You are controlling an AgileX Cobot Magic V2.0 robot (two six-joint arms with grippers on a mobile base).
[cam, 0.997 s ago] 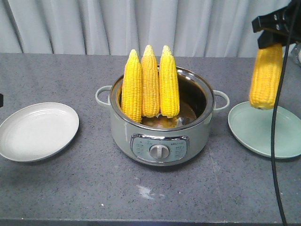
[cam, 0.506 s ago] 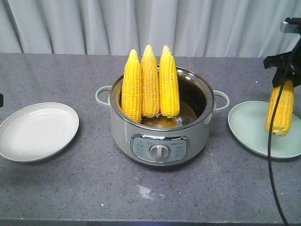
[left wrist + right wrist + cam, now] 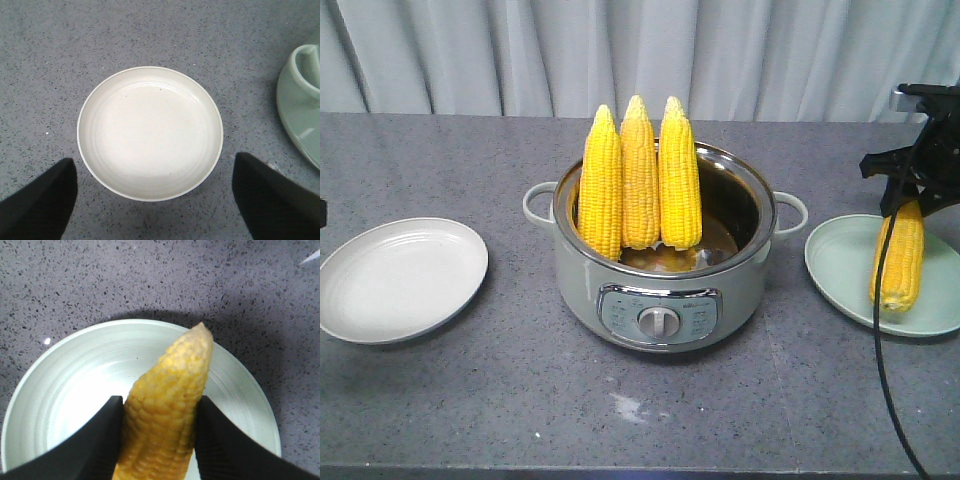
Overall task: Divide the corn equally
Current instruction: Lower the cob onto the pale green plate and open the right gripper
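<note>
Yellow cob is lying nearly flat on the green plate. My right end effector is pinching its thick end, fingers pressing both sides and covering that end. I am not able to tell whether the tip is touching the plate. Three more cobs are standing in the pot, lower ends hidden by its wall. My left end effector is hovering spread wide, gripping nothing, over the white plate on the grey table, with its fingers running off frame.
</note>
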